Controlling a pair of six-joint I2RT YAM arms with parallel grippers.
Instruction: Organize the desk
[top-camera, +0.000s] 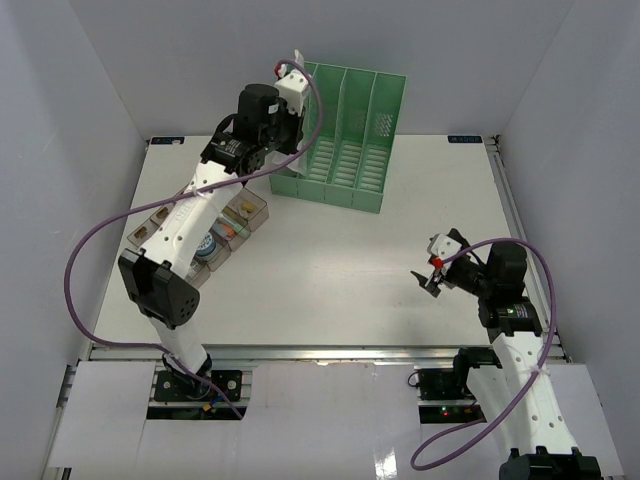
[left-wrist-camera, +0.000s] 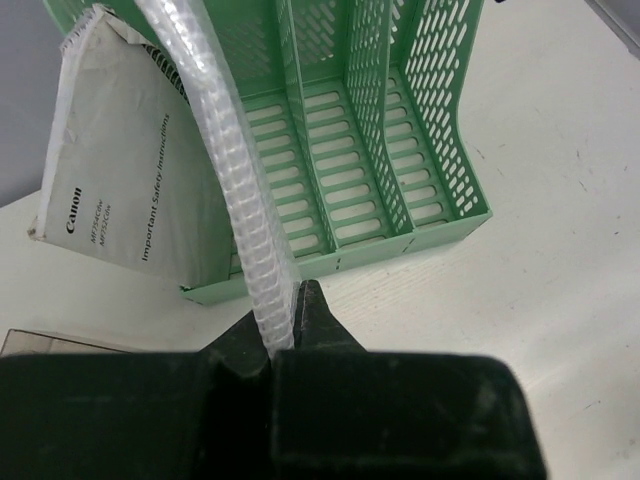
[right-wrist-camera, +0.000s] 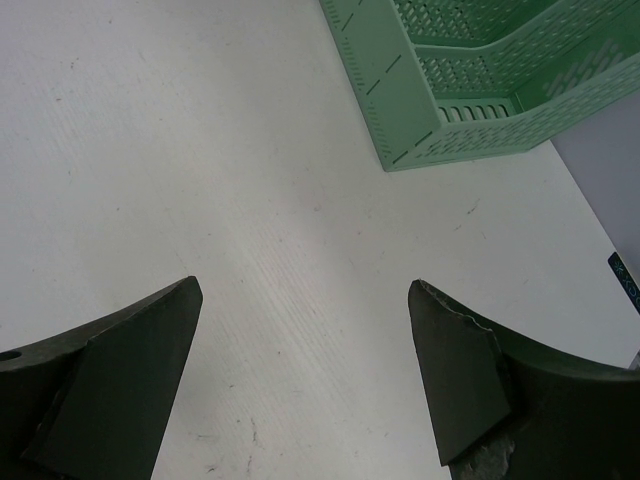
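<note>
At the far middle of the tabletop (top-camera: 330, 270), the left fingers (left-wrist-camera: 318, 315) are clamped on a clear bubble-wrap bag (left-wrist-camera: 235, 190) whose long axis runs away from them over the left end of the green rack (left-wrist-camera: 400, 150), while the right fingers (right-wrist-camera: 130, 370), held apart, hang well away at near right.

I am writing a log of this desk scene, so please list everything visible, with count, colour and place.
desk: one, white, under everything.
file rack: one, green, far middle of the desk.
booklet: one, grey-white, printed Canon, at the rack's left end.
bubble-wrap bag, seen edge-on: one, clear white, arching over the rack's left slot.
compartment box: one, clear, left side of the desk, partly hidden by the left arm.
left gripper: one, black, shut on the bubble-wrap bag.
right gripper: one, black, open, over bare desk on the right.
</note>
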